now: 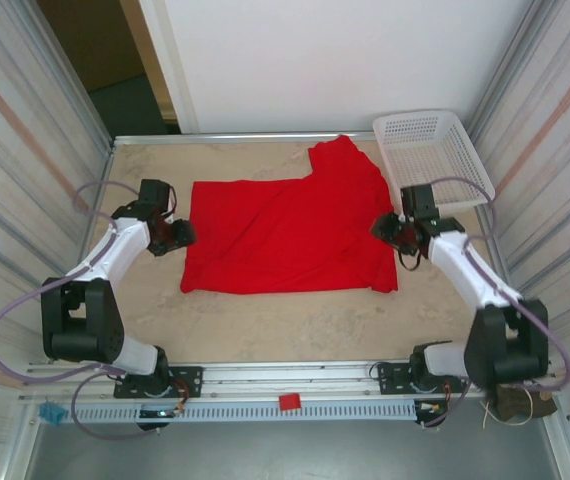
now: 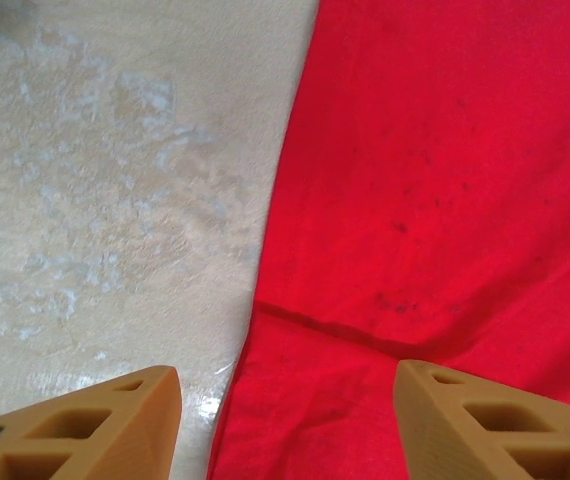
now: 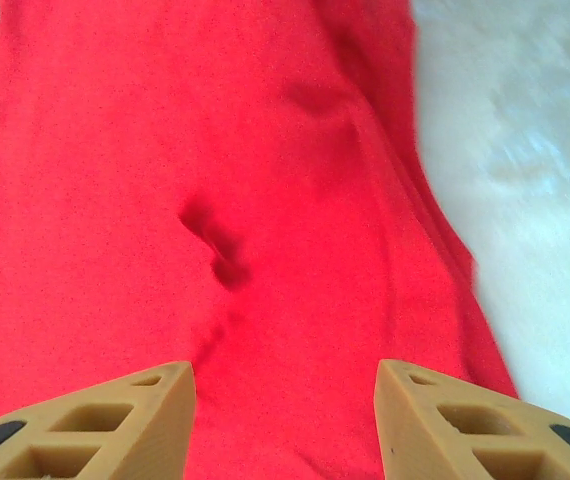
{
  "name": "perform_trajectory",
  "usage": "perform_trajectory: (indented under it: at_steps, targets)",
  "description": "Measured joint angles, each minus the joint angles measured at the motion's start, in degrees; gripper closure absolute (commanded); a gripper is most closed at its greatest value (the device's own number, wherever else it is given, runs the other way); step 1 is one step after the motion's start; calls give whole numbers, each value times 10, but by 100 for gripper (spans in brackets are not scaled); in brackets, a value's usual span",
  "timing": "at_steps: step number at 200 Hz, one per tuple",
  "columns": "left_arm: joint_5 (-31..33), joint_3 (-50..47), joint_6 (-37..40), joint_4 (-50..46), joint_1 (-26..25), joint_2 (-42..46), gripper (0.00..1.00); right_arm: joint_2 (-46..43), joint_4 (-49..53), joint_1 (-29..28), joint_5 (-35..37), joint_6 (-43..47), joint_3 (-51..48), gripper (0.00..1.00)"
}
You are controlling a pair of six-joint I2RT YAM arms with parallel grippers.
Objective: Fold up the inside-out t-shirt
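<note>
The inside-out t-shirt (image 1: 285, 235) lies mostly flat on the table, plain bright red, with one part reaching toward the back right. My left gripper (image 1: 180, 235) hovers at the shirt's left edge, open. In the left wrist view that gripper (image 2: 287, 420) has its tan fingers (image 2: 115, 430) spread, with the cloth's edge (image 2: 265, 300) and a fold line running between them. My right gripper (image 1: 385, 228) is over the shirt's right side. Seen from its wrist, the right gripper (image 3: 285, 420) stands open above wrinkled red cloth (image 3: 215, 240), holding nothing.
A white mesh basket (image 1: 430, 150) stands at the back right corner, close to the shirt's far part. Bare beige table (image 1: 295, 325) runs in front of the shirt. Corrugated walls close in both sides, and a rail (image 1: 285, 375) crosses the near edge.
</note>
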State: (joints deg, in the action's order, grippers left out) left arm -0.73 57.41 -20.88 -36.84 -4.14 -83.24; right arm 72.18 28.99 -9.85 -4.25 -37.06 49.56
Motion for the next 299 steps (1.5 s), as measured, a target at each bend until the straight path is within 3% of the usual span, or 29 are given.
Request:
perform_trajectory:
  at_steps: [29,59,126,155,197,228,256,283,299]
  targets:
    - [9,-76,-34,9,-5,49,41,-113,51,-49,19,-19,-86,52]
    - [4,-150,-60,35,-11,103,39,-172,85,-94,35,-45,-139,54]
    - [-7,-114,-61,96,-19,6,48,-91,70,-129,52,-59,-154,56]
    - [-7,-104,-59,114,-20,-23,60,-73,56,-134,61,-60,-154,56]
    - [-9,-103,-58,130,-24,-57,100,-56,41,-134,71,-60,-154,56]
    - [-11,-89,-50,131,-24,-62,100,-46,34,-135,77,-60,-154,57]
    - [-11,-78,-49,131,-24,-54,100,-27,24,-138,92,-59,-154,66]
    - [-11,-66,-49,129,-24,-40,100,-2,21,-138,109,-54,-153,100]
    - [-12,-53,-49,126,-23,-35,100,2,22,-138,119,-54,-151,100]
